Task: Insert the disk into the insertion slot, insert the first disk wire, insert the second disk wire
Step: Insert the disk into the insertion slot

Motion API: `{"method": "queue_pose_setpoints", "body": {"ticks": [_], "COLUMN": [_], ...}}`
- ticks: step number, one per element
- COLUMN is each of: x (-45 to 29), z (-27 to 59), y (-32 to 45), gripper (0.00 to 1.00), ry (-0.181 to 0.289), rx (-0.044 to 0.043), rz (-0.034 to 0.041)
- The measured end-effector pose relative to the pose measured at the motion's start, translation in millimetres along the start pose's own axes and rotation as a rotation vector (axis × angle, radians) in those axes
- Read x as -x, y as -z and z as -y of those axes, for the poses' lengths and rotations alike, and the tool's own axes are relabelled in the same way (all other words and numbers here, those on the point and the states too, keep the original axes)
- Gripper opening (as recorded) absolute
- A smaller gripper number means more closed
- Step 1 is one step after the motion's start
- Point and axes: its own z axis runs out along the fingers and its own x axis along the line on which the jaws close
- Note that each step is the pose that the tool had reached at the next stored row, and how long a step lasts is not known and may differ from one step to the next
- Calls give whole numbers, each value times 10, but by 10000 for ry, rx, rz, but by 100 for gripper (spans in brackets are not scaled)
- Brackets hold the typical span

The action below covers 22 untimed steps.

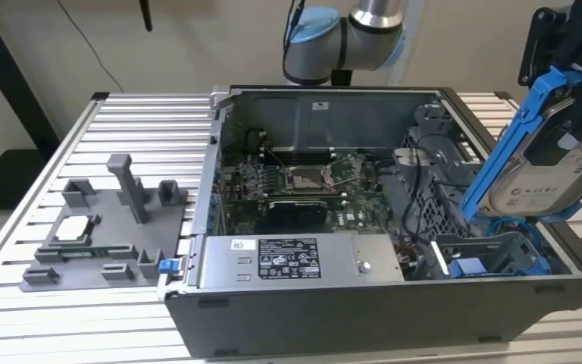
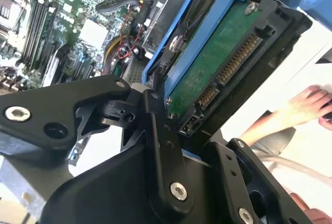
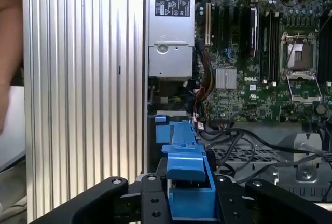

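**Blue-framed disk held over the case, not yet seated**

Blue plastic carrier rails frame the disk [image 1: 554, 176], which hangs tilted above the corner of the open computer case [image 1: 372, 318] on the exterior view's right. The end effector [image 1: 572, 114] is clamped on it. In the second wrist view its black fingers [image 2: 158, 130] press on either side of the disk [image 2: 218, 63]. In the first wrist view the blue carrier [image 3: 188, 182] sits squeezed between the end effector [image 3: 189, 195] tips.

By my reading, none of the three steps is finished. The insertion slot [image 1: 488, 254], a grey bay with blue trim in that same corner of the case, sits directly under the disk's lower end. Most of the disk rises clear above the case rim. Whether its lower edge touches the slot I cannot tell.

The connector [image 2: 231, 66] on the disk's green board is bare, so neither wire is plugged in. Dark cables [image 1: 423, 189] lie loose inside the case, between the motherboard [image 1: 311, 182] and the slot. The labelled power supply box [image 1: 301, 262] runs along the case's near wall, beside the slot.

Outside the case, a person's hand [image 2: 306, 105] shows in the second wrist view, beyond the disk. The case stands on a slatted metal surface [image 1: 58, 322].
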Motion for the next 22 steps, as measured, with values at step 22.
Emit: {"method": "queue_pose_setpoints", "body": {"ticks": [22], "x": [1], "z": [8], "y": [-186], "gripper": [0], "ry": [-7], "rx": [0], "rz": [0]}}
